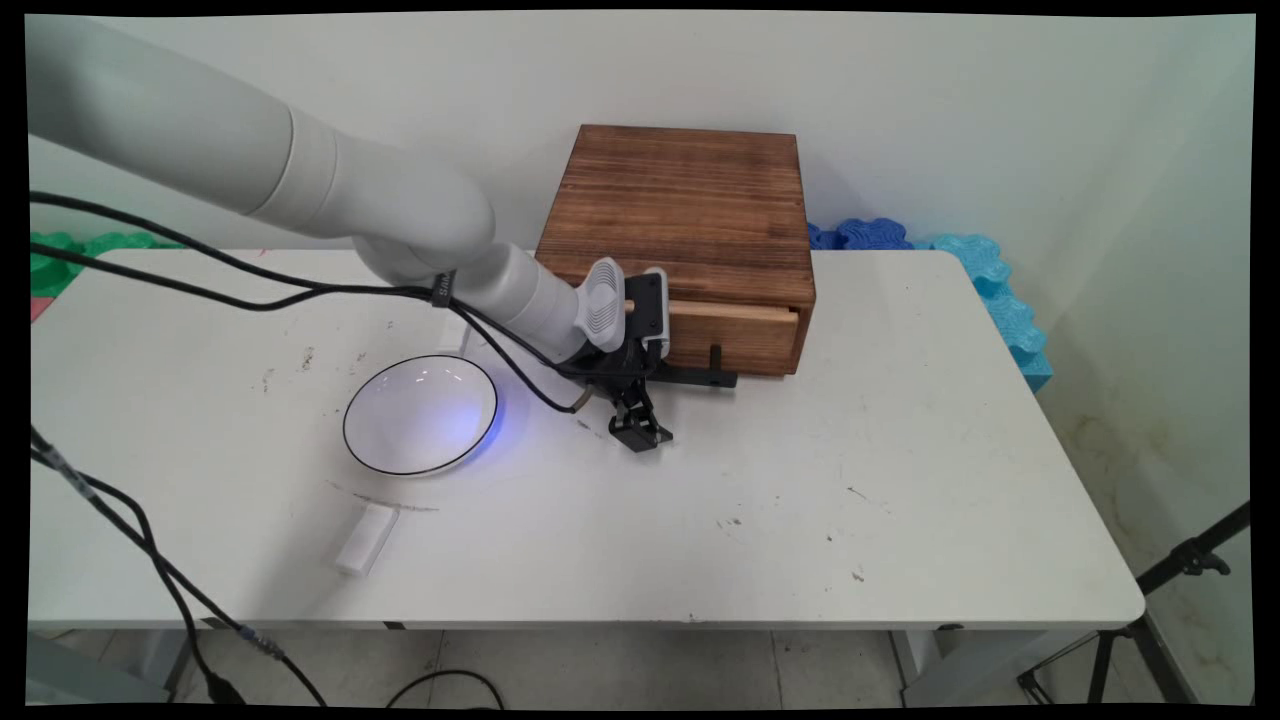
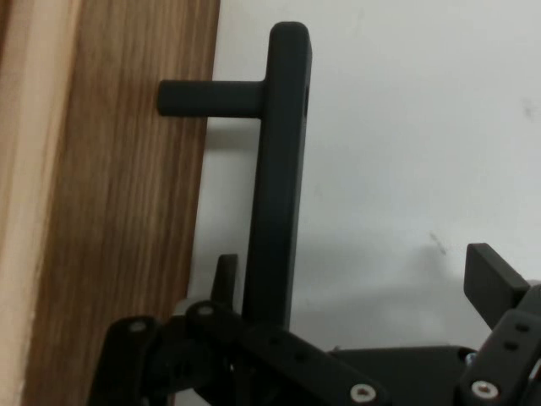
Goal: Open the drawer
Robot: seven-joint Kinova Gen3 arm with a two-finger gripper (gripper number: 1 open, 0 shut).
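Observation:
A brown wooden box [image 1: 685, 205] stands at the back of the white table [image 1: 800, 500]. Its drawer [image 1: 745, 345] is pulled out a little, showing a pale top edge. A black bar handle [image 1: 700, 379] sticks out from the drawer front. My gripper [image 1: 637, 408] is low over the table at the handle's left end, and it is open. In the hand view the handle [image 2: 283, 169] runs up the picture beside the drawer front [image 2: 127, 211]. It lies between the fingers of the gripper [image 2: 359, 283], close to the left finger [image 2: 225, 279] and far from the right one [image 2: 494, 279].
A white bowl [image 1: 420, 415] with a dark rim sits left of the gripper. A small white block [image 1: 365, 538] lies nearer the front edge. Blue foam pieces [image 1: 985, 275] line the back right, and green ones [image 1: 60, 250] the far left. Black cables [image 1: 250, 290] hang from the arm.

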